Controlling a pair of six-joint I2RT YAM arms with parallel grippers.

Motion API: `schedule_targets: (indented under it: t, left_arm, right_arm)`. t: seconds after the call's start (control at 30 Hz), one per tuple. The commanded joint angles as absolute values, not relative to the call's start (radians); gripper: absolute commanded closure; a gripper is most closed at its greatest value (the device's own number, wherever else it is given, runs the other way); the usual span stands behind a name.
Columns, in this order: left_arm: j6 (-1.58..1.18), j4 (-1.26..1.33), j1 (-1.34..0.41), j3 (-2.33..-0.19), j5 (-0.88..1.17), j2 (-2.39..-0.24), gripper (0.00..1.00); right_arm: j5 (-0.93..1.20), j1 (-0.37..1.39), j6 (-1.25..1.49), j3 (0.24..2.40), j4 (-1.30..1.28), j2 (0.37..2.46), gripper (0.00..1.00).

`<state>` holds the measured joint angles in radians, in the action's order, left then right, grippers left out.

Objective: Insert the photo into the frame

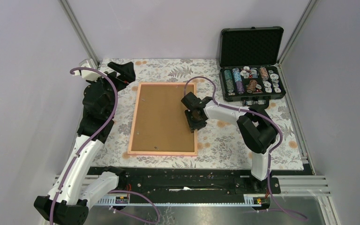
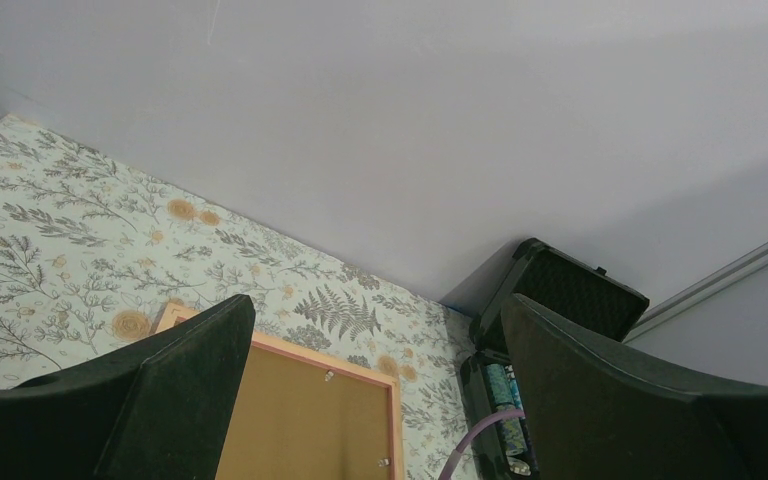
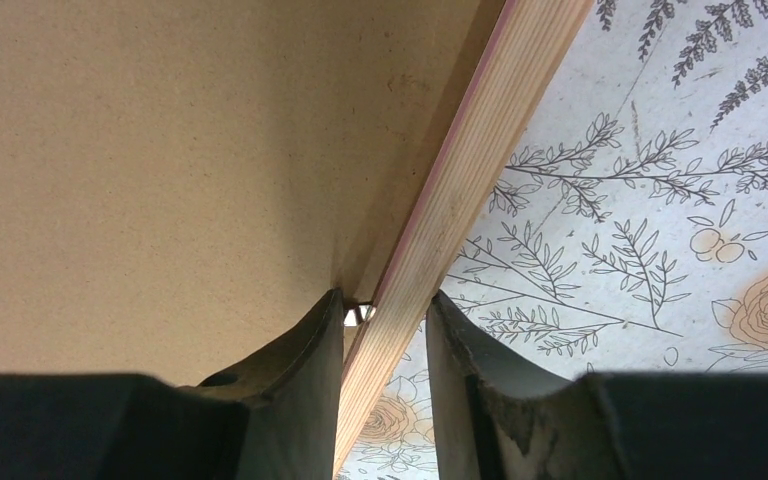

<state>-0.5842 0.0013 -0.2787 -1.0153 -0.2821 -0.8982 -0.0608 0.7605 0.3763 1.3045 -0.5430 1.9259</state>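
Note:
The frame [image 1: 163, 153] lies flat in the middle of the table, its pink-edged wooden border around a brown backing board [image 1: 161, 117]. The photo is hidden. My right gripper [image 1: 196, 119] is low over the frame's right rail. In the right wrist view, the right gripper [image 3: 385, 300] is slightly open and straddles the rail [image 3: 480, 140], its left finger on the board [image 3: 160, 150] next to a small metal tab [image 3: 358, 315]. My left gripper [image 1: 122, 70] is open and empty, raised at the back left; the left wrist view shows it [image 2: 375, 310] above the frame's far corner [image 2: 330, 362].
An open black case [image 1: 251, 47] with poker chips [image 1: 251, 79] stands at the back right; it also shows in the left wrist view [image 2: 570, 295]. A floral cloth [image 1: 225, 140] covers the table. Grey walls close the sides and back.

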Motion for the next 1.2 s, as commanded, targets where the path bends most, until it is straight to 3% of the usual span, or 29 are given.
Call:
schedule_targets:
  t: [0.0, 0.17, 0.23, 0.47, 0.6, 0.7, 0.83, 0.97, 1.17]
  left_arm:
    - [-0.587, 0.043, -0.282, -1.062, -0.271, -0.885, 0.01]
    - [-0.584, 0.044, -0.281, -1.064, -0.271, -0.886, 0.01]
    - [-0.584, 0.043, -0.282, -1.065, -0.271, -0.885, 0.01]
    - [-0.584, 0.04, -0.281, -1.065, -0.273, -0.883, 0.01]
    - [-0.587, 0.038, -0.281, -1.072, -0.263, -0.885, 0.01]
    - [-0.591, 0.038, -0.281, -1.067, -0.261, -0.88, 0.01]
    - [-0.601, 0.042, -0.283, -1.062, -0.258, -0.868, 0.01]
    - [-0.606, 0.054, -0.294, -1.061, -0.236, -0.857, 0.01]
    - [-0.599, 0.035, -0.301, -1.066, -0.245, -0.827, 0.01]
  right_arm:
    - [-0.099, 0.764, 0.359, 1.353, -0.543, 1.957, 0.81]
    - [-0.099, 0.764, 0.365, 1.352, -0.54, 1.95, 0.89]
    - [-0.085, 0.764, 0.357, 1.36, -0.54, 1.943, 0.87]
    - [-0.046, 0.764, 0.291, 1.377, -0.571, 1.891, 0.4]
    - [-0.062, 0.774, 0.25, 1.361, -0.626, 1.872, 0.3]
    - [-0.064, 0.778, 0.247, 1.307, -0.633, 1.843, 0.34]
    - [-0.034, 0.778, 0.254, 1.216, -0.574, 1.82, 0.56]
    - [-0.015, 0.778, 0.255, 1.186, -0.533, 1.848, 0.6]
    - [-0.029, 0.778, 0.23, 1.188, -0.531, 1.876, 0.59]
